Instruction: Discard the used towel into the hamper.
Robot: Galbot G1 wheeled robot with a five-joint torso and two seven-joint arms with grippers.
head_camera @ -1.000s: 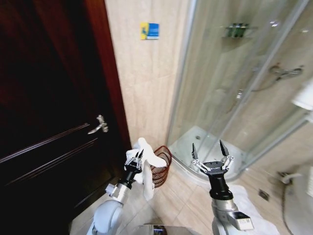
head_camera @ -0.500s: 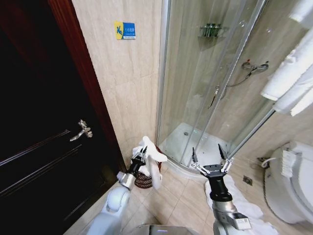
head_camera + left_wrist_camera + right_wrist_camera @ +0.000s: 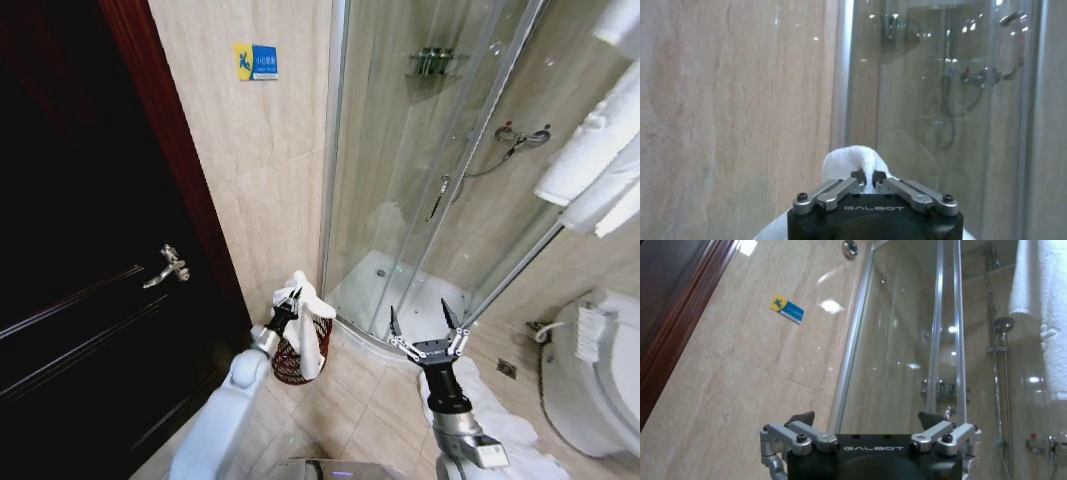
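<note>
A dark wooden door (image 3: 90, 300) fills the left of the head view, a beige tiled wall (image 3: 255, 170) stands at centre and a glass shower enclosure (image 3: 440, 180) takes the upper right. White folded towels (image 3: 600, 170) hang at the right edge above a toilet (image 3: 600, 370) at lower right. A white mat (image 3: 500, 425) lies on the tiled floor (image 3: 365, 410) by the shower step. Low at centre, the hamper (image 3: 296, 352) stands on the floor against the wall, just beside the door. The used towel (image 3: 306, 305) hangs from the left gripper. The left gripper (image 3: 289, 303) hangs over the hamper, its jaws pinched on the towel's upper fold. The right gripper (image 3: 422, 330), lower centre-right, is held upright with jaws spread wide, holding nothing. A small blue and yellow sign (image 3: 256, 61) sits on the wall at upper left.
</note>
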